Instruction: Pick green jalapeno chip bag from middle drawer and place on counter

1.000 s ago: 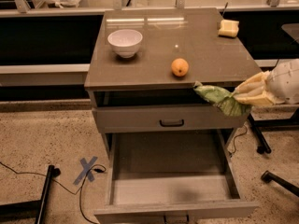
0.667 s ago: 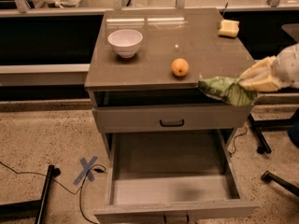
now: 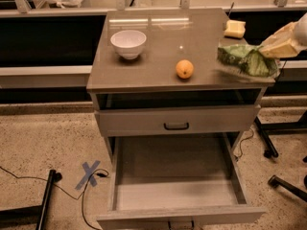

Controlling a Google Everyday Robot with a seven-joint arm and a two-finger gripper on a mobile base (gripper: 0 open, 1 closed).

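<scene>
The green jalapeno chip bag [image 3: 244, 60] hangs just above the right front part of the counter [image 3: 158, 56]. My gripper [image 3: 273, 47] comes in from the right edge of the view, pale and cream coloured, and is shut on the bag's right end. The middle drawer [image 3: 175, 176] is pulled wide open below, and its grey floor is bare.
A white bowl [image 3: 128, 43] stands at the counter's left back. A round orange fruit [image 3: 184, 69] sits near the front middle. A yellow sponge [image 3: 235, 28] lies at the back right. The upper drawer with a black handle [image 3: 176, 126] is shut. Chair legs [image 3: 268, 147] stand to the right.
My gripper has lifted the chip bag up and over the counter's right front edge, from beside the cabinet to above the countertop.
</scene>
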